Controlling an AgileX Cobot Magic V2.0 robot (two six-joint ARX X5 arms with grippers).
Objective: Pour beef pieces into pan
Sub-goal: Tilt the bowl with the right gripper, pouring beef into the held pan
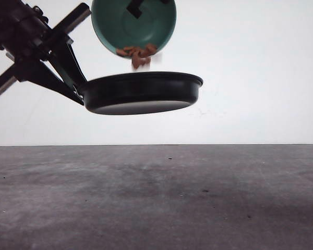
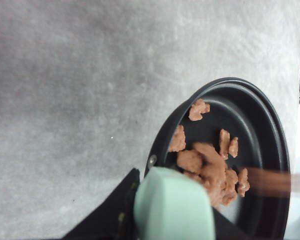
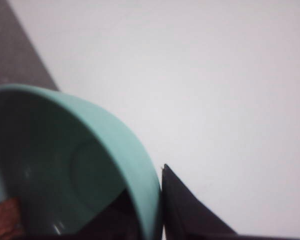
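Note:
My left gripper (image 1: 75, 88) is shut on the pan's mint-green handle (image 2: 172, 207) and holds the black pan (image 1: 141, 92) level in the air, well above the table. Right above it hangs a teal bowl (image 1: 134, 23), tipped toward the pan. Beef pieces (image 1: 137, 52) crowd the bowl's lower rim and some are falling, blurred. Several beef pieces (image 2: 210, 167) lie in the pan (image 2: 270, 145). My right gripper (image 3: 157, 215) is shut on the bowl's rim (image 3: 140, 185), one finger (image 3: 190, 217) outside the wall and the other inside. A few pieces (image 3: 2, 217) show inside the bowl.
The grey table (image 1: 156, 198) stretches below the pan, with a white wall (image 1: 250, 62) behind it. The left arm's black links (image 1: 26, 36) reach in from the upper left.

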